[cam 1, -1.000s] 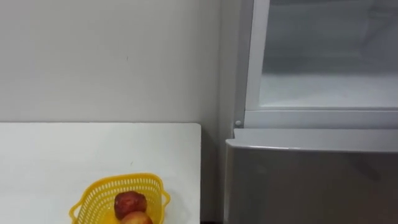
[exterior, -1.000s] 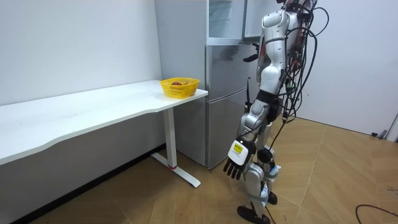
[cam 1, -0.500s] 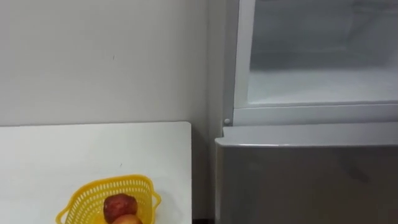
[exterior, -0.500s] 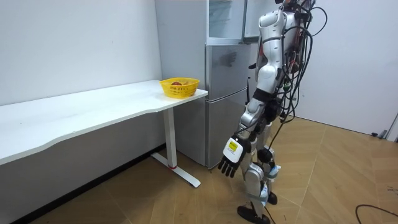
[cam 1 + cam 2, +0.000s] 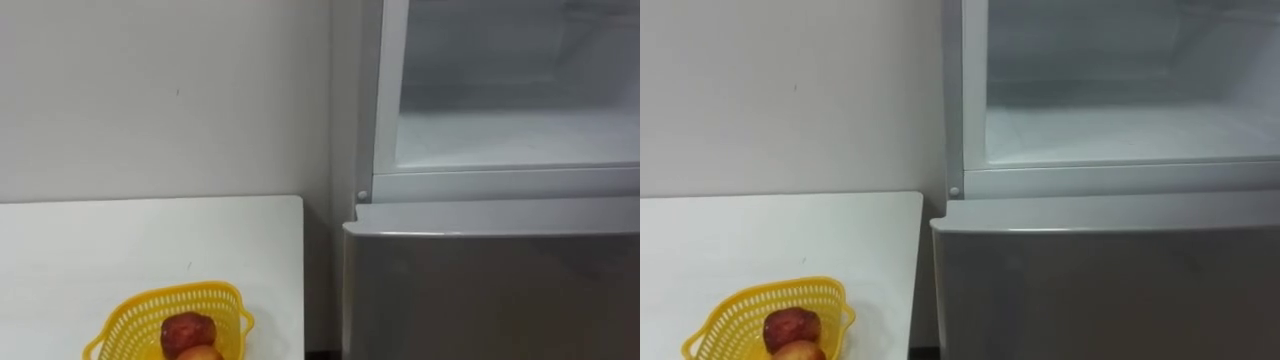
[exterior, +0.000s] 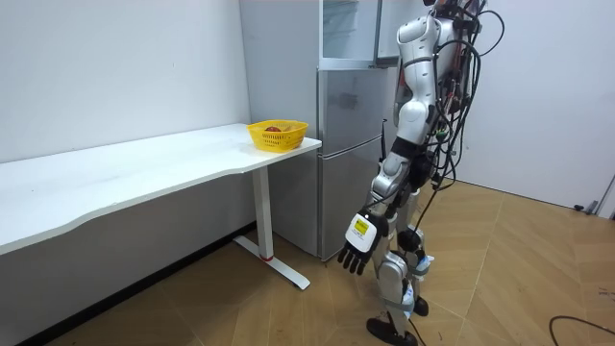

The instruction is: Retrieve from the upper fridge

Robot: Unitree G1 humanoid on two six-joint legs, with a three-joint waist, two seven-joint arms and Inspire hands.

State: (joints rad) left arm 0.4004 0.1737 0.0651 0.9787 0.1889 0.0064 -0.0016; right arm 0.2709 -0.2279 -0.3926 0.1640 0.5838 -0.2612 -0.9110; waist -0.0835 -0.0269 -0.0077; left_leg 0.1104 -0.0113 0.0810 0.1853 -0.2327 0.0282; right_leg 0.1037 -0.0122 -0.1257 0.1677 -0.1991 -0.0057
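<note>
Stands facing the tall grey fridge, its white-walled upper compartment open directly above the shut grey lower door. Lets the left hand hang low by the knee, fingers loose and spread, holding nothing. Just beside the fridge, on the white worktop: a yellow plastic mesh basket holding a red apple.

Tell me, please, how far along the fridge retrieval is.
Done: the upper fridge compartment stands open, its visible shelf bare, and two fruits lie in the yellow basket on the table. In hand: nothing visible; the left hand hangs open beside the leg. Left: possibly nothing, though I cannot see the whole compartment.
</note>
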